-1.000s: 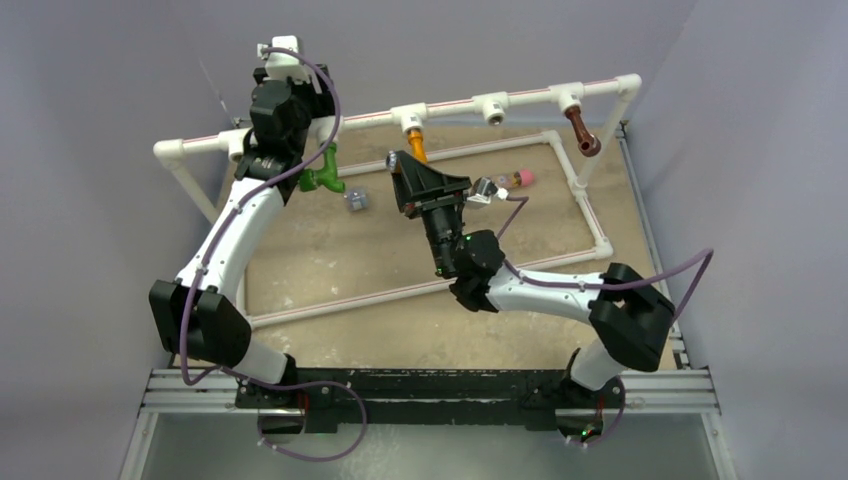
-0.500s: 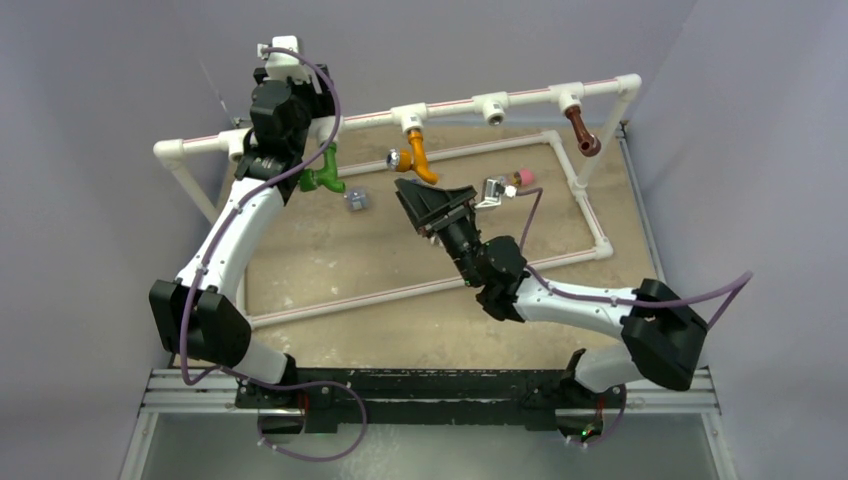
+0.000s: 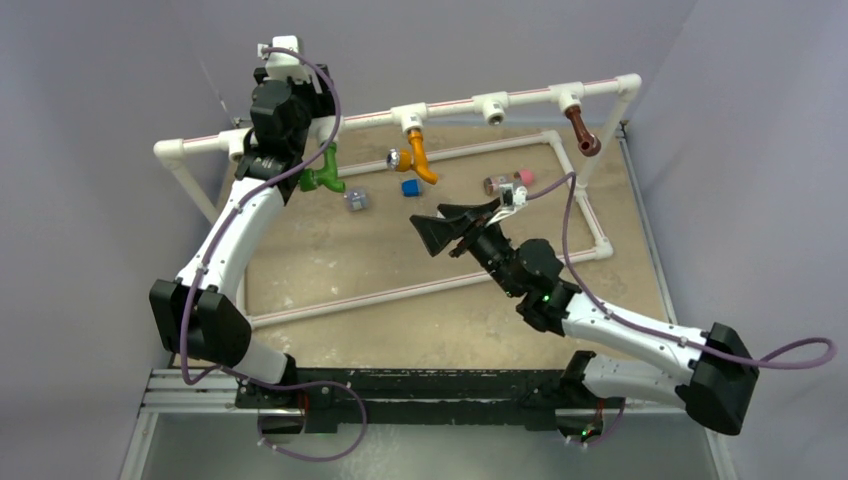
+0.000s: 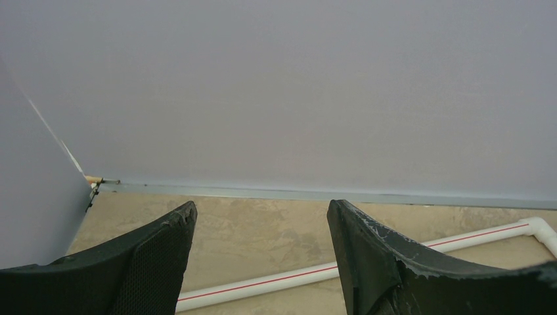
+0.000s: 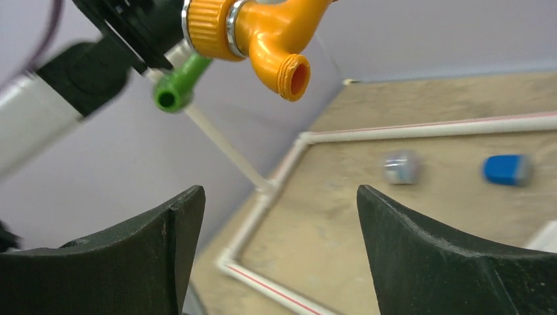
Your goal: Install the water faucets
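Note:
The orange faucet hangs from a white tee on the raised back rail, and its spout fills the top of the right wrist view. My right gripper is open and empty, a short way in front of and below that faucet. The green faucet hangs under the rail beside my left arm. The dark brown faucet hangs from the rail's right tee. My left gripper is open with nothing in it and faces the back wall.
An empty white tee sits between the orange and brown faucets. A blue block, a small grey piece and a pink-and-brown cylinder lie on the tan floor inside the low white pipe frame.
My right gripper opened and let go of the orange faucet, then drew back toward the near right. The faucet stayed on its tee. The left arm has not moved.

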